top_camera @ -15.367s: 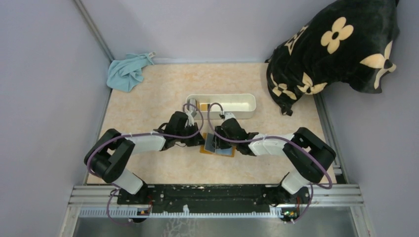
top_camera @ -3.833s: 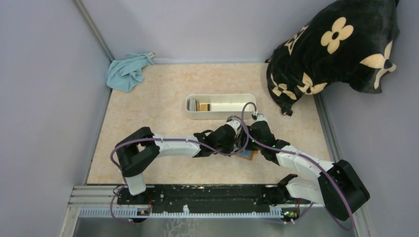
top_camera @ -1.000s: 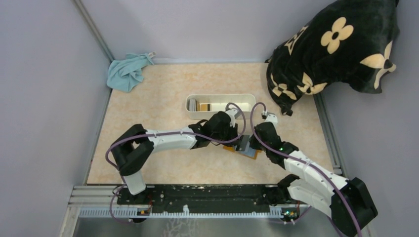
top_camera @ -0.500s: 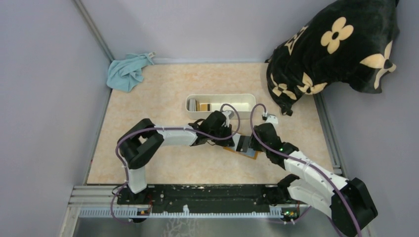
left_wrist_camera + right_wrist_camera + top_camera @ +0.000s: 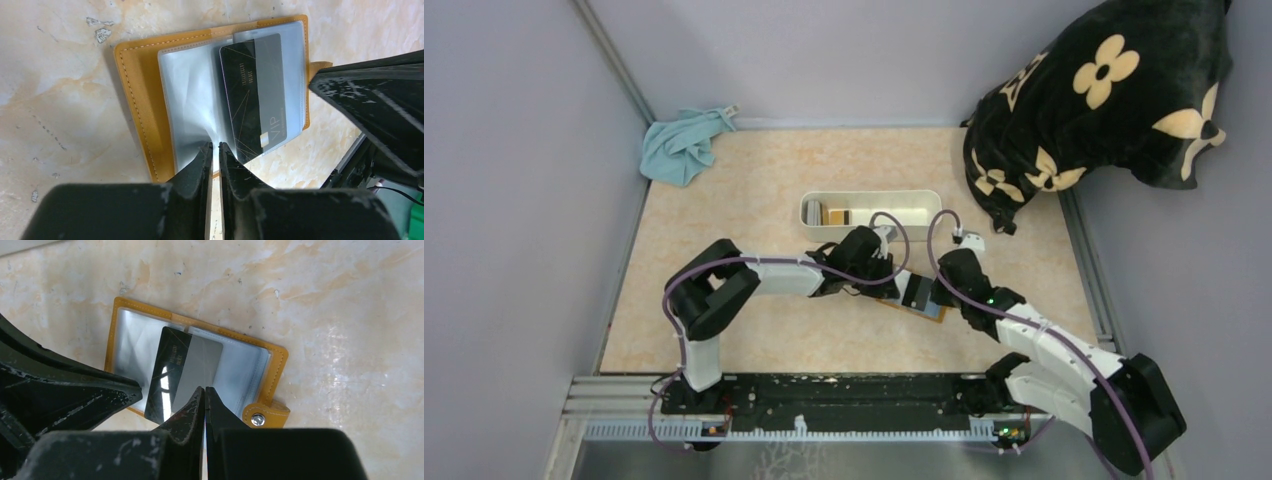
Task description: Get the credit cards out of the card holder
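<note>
The orange-brown card holder [image 5: 135,100] lies open on the table, its clear sleeves facing up. A dark credit card [image 5: 250,90] marked VIP sits partly in a sleeve and reaches the holder's edge. My left gripper [image 5: 214,146] is slightly open at the puckered edge of a clear sleeve. On the opposite side, my right gripper [image 5: 204,388] is shut, its tips over the card's [image 5: 172,370] near edge by the snap tab [image 5: 259,418]. Whether anything is pinched there is hidden. From above, both grippers meet over the holder [image 5: 939,312].
A long white tray [image 5: 904,200] stands just behind the holder, with a pale card [image 5: 813,213] and a tan card [image 5: 836,215] at its left end. A blue cloth [image 5: 682,145] lies at the back left. A black flowered pillow [image 5: 1104,100] fills the back right.
The left arm's elbow has swung to the right and its wrist has moved to the right. The right arm has moved to the right.
</note>
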`<state>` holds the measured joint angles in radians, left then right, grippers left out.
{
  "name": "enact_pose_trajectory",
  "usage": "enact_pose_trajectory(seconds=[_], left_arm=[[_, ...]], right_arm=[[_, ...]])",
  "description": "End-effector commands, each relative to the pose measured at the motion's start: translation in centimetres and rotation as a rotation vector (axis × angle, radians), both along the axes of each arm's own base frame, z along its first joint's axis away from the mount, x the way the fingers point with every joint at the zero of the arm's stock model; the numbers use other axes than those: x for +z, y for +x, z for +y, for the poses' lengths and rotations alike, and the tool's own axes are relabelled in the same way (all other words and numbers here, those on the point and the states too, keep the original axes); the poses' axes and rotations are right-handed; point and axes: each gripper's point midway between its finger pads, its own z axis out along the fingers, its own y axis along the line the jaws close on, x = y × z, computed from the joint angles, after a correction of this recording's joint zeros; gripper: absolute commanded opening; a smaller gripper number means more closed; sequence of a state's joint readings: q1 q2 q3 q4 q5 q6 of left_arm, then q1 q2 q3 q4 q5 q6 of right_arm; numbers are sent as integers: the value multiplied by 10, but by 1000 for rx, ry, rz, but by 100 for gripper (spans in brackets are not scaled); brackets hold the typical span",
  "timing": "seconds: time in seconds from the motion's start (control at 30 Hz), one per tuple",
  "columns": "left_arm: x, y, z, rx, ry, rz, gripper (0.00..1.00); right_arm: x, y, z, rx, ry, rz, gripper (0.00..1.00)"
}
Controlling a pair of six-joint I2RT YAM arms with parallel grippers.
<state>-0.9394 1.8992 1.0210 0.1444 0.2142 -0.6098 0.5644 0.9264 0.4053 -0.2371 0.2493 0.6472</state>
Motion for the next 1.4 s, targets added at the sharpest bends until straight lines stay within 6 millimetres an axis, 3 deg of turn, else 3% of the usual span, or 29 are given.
enact_pose_trajectory(seconds=[0.0,0.1,0.17,0.37,0.6,0.97,1.17,1.37], left_arm=[[-1,-5,-1,-28,-52,25,19],[11,-11,-2,-68,-188,88,44],[16,-12,3,-64,-255,120,50],[19,-16,10,-92,-350,153,54],[14,-19,3,-134,-412,158,48],[11,-8,-10,-148,-394,145,42],[10,-5,-17,-156,-383,149,29],[10,-7,-13,-145,-388,151,3]], right_arm=[[-5,6,10,9,44,14,0],[-14,3,11,10,52,29,0],[-17,1,11,10,57,35,0],[-27,-3,11,9,55,58,0],[-30,-6,12,11,69,64,0],[-35,-8,12,13,78,72,0],[-37,-9,11,7,72,76,0],[-37,-8,11,7,70,74,0]])
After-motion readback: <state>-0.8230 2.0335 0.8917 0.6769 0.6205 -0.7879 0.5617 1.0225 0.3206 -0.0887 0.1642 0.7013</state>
